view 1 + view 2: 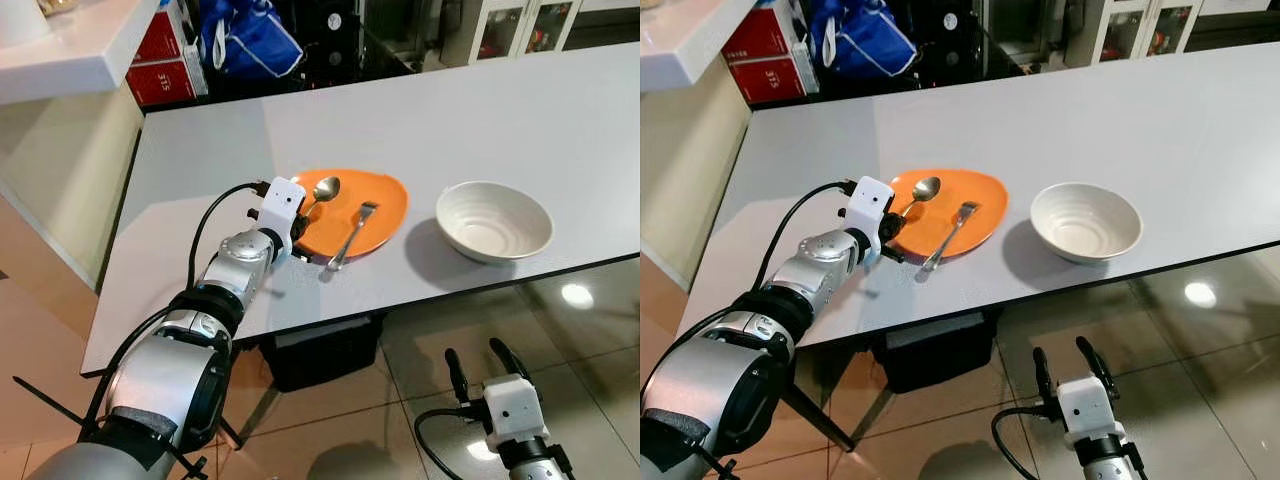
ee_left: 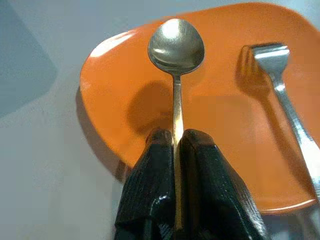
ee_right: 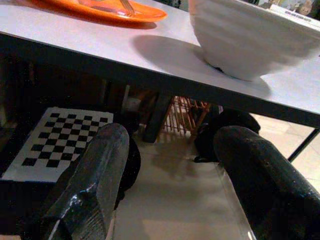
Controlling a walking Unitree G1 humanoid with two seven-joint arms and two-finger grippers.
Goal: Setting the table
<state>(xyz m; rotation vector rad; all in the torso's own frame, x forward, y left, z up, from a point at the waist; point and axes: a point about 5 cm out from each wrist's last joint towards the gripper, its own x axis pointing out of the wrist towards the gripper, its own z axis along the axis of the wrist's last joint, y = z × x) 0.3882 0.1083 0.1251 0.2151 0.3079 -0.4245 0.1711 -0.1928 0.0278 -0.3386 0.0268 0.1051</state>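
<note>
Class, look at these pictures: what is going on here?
A robot is setting a table. Its left gripper is shut on a spoon, holding it over an orange plate. A fork lies on the plate, its handle past the near rim. A white bowl stands to the plate's right. The right gripper hangs open below the table edge.

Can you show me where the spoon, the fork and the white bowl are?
spoon [image 2: 176,42], left wrist view, on its shiny scoop.
fork [image 1: 352,235], left eye view, on the middle of its handle.
white bowl [image 1: 494,221], left eye view, on the inside of the bowl.
</note>
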